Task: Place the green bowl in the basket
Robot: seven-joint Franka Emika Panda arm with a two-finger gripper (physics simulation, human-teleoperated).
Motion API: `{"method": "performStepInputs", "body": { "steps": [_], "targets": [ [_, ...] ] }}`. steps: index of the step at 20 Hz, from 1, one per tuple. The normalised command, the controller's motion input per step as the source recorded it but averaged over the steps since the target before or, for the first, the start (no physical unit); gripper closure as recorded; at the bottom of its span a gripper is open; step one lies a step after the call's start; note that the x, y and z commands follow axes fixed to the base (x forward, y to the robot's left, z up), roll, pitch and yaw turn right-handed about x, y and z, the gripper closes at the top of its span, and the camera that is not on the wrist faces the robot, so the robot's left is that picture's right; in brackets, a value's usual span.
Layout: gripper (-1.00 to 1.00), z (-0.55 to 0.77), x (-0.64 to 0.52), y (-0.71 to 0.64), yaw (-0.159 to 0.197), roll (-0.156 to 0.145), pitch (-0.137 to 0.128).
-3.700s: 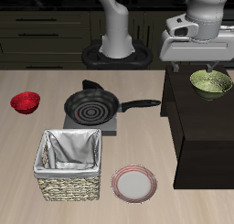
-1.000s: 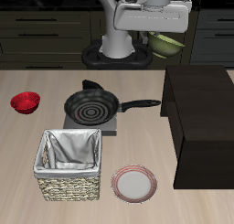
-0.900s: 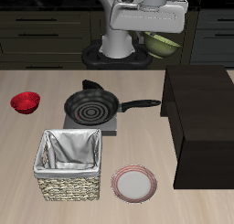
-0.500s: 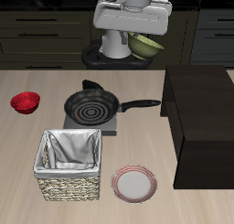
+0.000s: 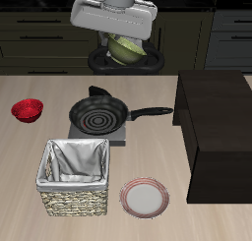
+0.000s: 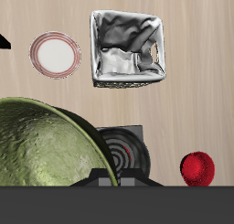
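My gripper (image 5: 125, 43) is shut on the green bowl (image 5: 126, 50) and holds it tilted, high in the air above the back of the table, over the frying pan (image 5: 99, 114). In the wrist view the green bowl (image 6: 46, 145) fills much of the frame, its speckled inside showing. The wicker basket (image 5: 73, 177) with its grey-white cloth lining stands near the table's front edge, well below and in front of the gripper. It also shows in the wrist view (image 6: 128, 48), with nothing in it.
A black frying pan sits on a small burner plate (image 5: 116, 135) at mid table. A small red bowl (image 5: 28, 110) lies off to one side. A white plate with a pink rim (image 5: 145, 198) lies beside the basket. A dark cabinet (image 5: 219, 132) stands at the other side.
The gripper has lifted the green bowl off the dark cabinet and carried it high across the back of the table, towards the frying pan's side. Nothing else moved.
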Motion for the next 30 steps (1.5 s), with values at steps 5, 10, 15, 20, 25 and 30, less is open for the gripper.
{"method": "performStepInputs", "body": {
  "steps": [5,10,15,20,25,30],
  "targets": [
    [1.00,0.14,0.03,-0.38,0.054,-0.023,-0.052],
    [1.00,0.08,0.29,-0.30,0.064,-0.005,-0.052],
    [1.00,0.03,0.29,-0.22,0.008,-0.030,-0.006],
    [1.00,-0.02,0.28,-0.07,-0.012,0.018,0.000],
    [1.00,0.05,0.27,-0.03,0.014,0.017,-0.041],
    [1.00,0.02,0.33,-0.09,0.005,-0.009,-0.013]
  ]
}}
